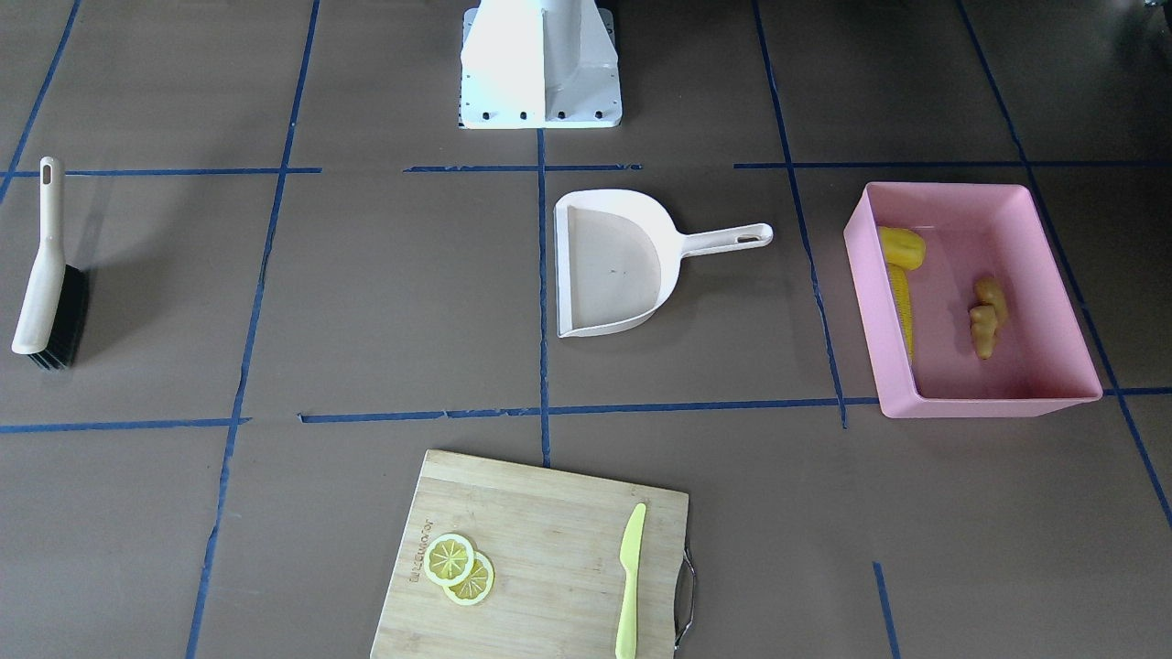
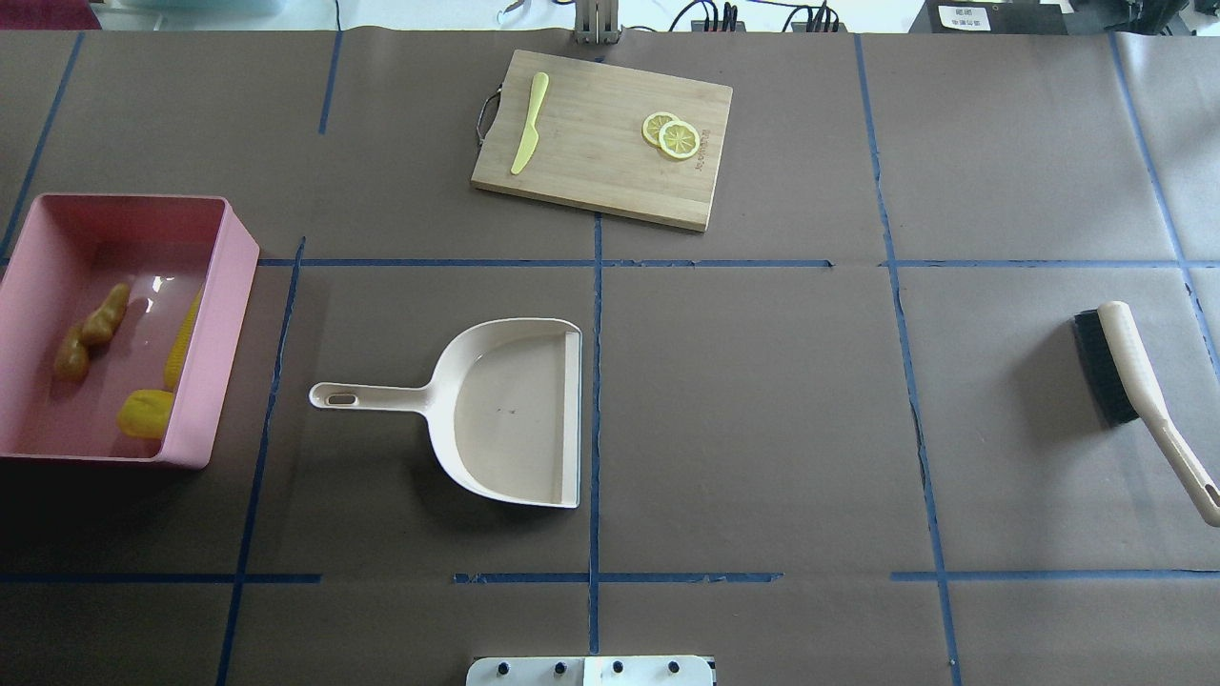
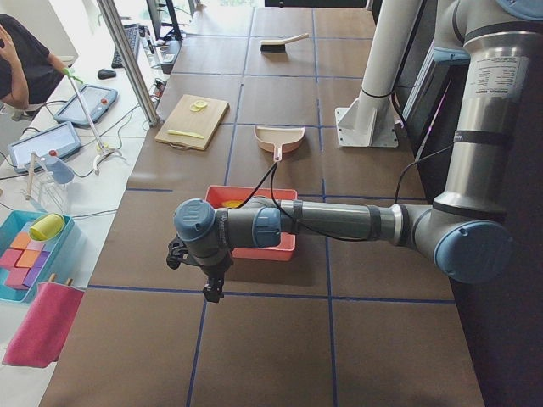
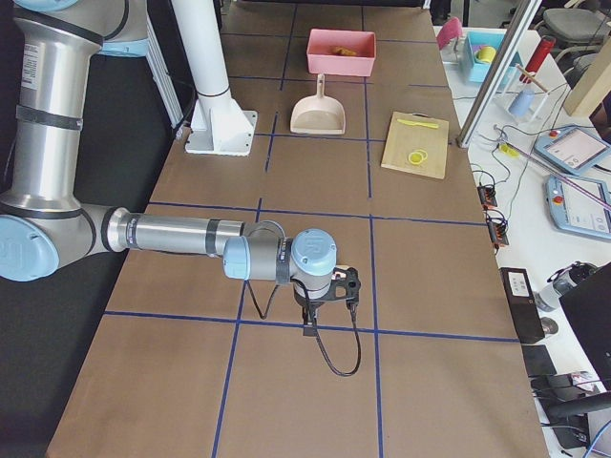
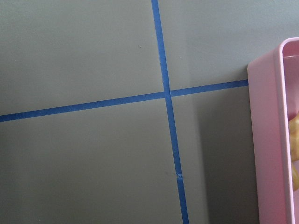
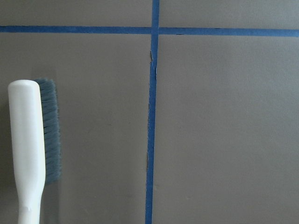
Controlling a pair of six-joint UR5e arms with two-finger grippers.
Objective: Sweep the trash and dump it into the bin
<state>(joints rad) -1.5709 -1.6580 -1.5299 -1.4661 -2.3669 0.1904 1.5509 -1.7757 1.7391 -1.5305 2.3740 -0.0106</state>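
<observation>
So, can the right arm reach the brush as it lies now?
Probably yes. The brush lies alone on the table; the right arm hangs over it, and its wrist view shows nothing in between.

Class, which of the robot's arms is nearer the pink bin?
Left. The left gripper hangs just beside the bin at its end of the table; the right gripper is at the opposite end, by the brush.

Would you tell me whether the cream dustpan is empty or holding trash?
Empty: the dustpan is bare inside; the corn cob, potato lump and ginger root lie in the pink bin.
</observation>
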